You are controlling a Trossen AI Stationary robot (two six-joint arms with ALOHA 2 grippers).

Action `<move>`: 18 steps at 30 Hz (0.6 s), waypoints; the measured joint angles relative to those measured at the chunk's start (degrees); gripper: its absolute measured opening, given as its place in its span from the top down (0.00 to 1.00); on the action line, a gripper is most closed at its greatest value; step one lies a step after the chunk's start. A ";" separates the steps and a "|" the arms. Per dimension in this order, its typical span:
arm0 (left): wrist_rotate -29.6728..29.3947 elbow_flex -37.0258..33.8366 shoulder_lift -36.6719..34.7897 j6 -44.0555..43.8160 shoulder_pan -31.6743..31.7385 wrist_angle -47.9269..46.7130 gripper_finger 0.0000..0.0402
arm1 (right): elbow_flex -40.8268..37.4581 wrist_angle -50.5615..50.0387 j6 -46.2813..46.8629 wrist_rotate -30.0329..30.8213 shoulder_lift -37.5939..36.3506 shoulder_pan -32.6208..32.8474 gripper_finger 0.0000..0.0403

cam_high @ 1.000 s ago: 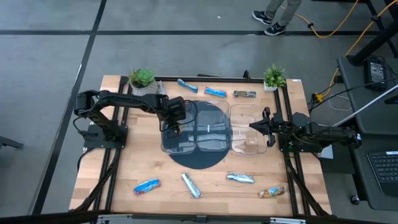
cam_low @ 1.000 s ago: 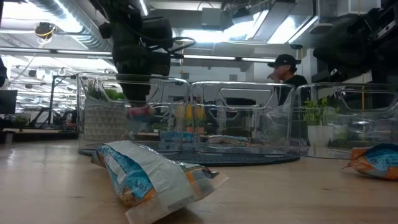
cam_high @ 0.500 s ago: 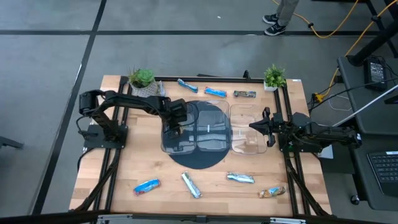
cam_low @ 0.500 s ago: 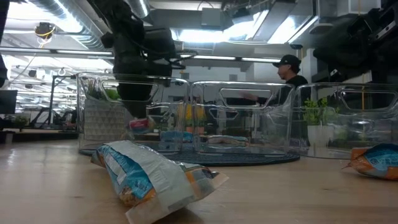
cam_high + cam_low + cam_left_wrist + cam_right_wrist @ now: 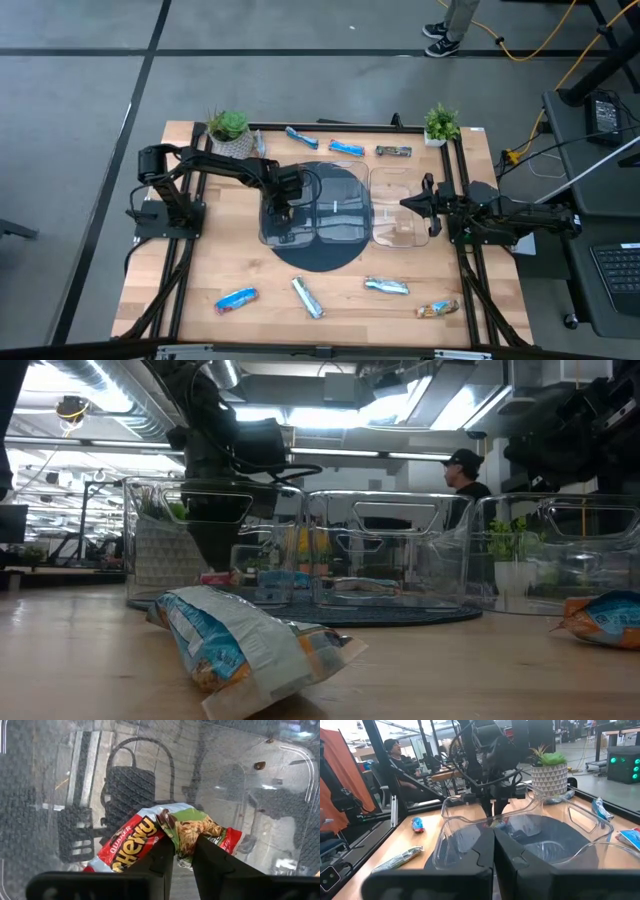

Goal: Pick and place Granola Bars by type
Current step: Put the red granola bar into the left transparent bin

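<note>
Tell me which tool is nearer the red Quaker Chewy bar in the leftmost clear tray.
Left. The left tool is down inside the leftmost clear tray, pinching the red Quaker Chewy bar. The right tool waits beside the rightmost tray, well apart.

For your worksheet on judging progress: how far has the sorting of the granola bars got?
Done: little that shows. In hand: the left end effector is low inside the left clear tray, fingers around a red Chewy bar. Left: four bars along the far edge and four along the near edge.
</note>
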 joint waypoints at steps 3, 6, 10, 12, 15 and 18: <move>0.01 0.00 0.00 -0.23 0.00 0.04 0.83 | 0.00 0.01 0.00 0.00 0.02 -0.01 0.98; 0.01 0.01 0.00 -0.60 0.00 0.02 0.79 | 0.00 0.02 0.00 0.00 0.02 0.00 0.98; 0.61 1.16 0.00 -0.18 0.03 -0.99 0.74 | 0.00 0.02 0.02 0.00 0.02 0.00 0.98; 1.94 2.23 0.00 -0.16 0.04 -1.21 0.71 | 0.00 0.02 0.02 0.00 0.02 0.00 0.98; 2.81 3.79 0.00 0.30 0.02 -1.60 0.66 | 0.00 0.02 0.01 -0.01 0.02 -0.02 0.98; 2.75 4.86 0.00 0.45 0.01 -2.00 0.62 | 0.00 0.02 0.00 0.00 0.02 -0.02 0.98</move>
